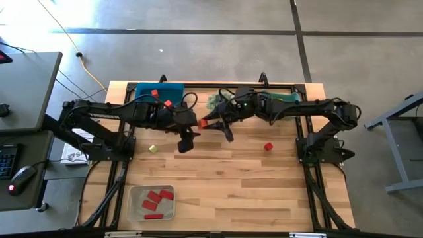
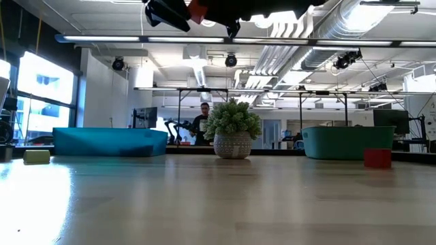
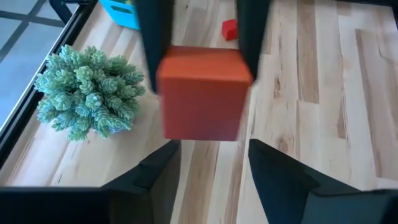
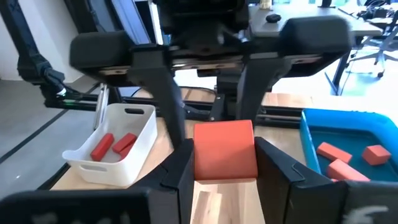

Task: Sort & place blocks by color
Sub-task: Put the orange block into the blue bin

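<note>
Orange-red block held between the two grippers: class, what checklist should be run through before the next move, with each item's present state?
1. Right gripper shut on the orange-red block: ok.
2. Left gripper open, its fingers not clamping the block: ok.
3. Block raised well off the table: ok.
4. Blue bin in view, already holding similar orange-red blocks: ok.
5. Plant clear of the arms' path: cannot tell.
</note>
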Robot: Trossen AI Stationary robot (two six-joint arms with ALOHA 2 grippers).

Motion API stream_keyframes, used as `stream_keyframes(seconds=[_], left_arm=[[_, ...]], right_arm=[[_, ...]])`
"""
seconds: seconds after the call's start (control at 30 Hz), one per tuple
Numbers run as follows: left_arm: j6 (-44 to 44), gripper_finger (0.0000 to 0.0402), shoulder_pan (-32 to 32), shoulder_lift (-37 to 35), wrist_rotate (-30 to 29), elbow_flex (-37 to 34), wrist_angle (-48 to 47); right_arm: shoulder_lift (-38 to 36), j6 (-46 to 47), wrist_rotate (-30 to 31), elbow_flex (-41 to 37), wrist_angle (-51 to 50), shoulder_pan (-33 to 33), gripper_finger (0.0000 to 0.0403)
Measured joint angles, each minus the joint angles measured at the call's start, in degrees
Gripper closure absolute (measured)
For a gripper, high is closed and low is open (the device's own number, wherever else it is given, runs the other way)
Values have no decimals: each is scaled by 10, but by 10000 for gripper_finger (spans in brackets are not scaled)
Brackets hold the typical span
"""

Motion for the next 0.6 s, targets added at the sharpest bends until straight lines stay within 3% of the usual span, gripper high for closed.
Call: stream_keyframes(seconds=[0.3,0.6], left_arm=[[-20,165,16,2,-1,0,25],[4,167,34,2,38,0,57]], right_arm=[[0,-6,-8,0,8,-4,297],[0,-20,-7,0,6,-4,297]])
